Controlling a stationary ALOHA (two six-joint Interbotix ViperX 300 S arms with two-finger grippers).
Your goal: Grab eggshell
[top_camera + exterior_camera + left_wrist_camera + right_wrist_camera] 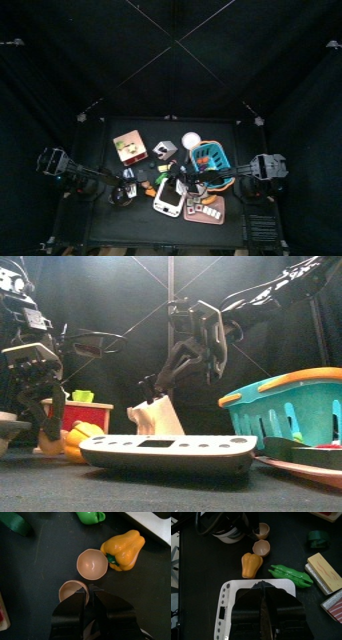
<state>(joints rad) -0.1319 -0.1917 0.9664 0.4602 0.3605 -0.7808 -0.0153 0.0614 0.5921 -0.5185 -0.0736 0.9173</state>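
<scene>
Left end effector [89, 594] is partly closed around the eggshell [72, 591] beside the yellow pepper [123, 549]; grip unconfirmed. Next: finish squeezing, then lift.

Two eggshell halves lie on the tabletop [40, 567]: one eggshell [92, 563] touches the pepper [123, 549]; the other shell [72, 591] sits at the left end effector [87, 601], beside the first.

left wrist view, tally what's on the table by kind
Beige broken eggshell halves: 2, one lying open beside the pepper, one at the left gripper tips
Yellow-orange plastic bell pepper: 1
Green plastic items, cut off at the edge: 2
Total: 5
</scene>
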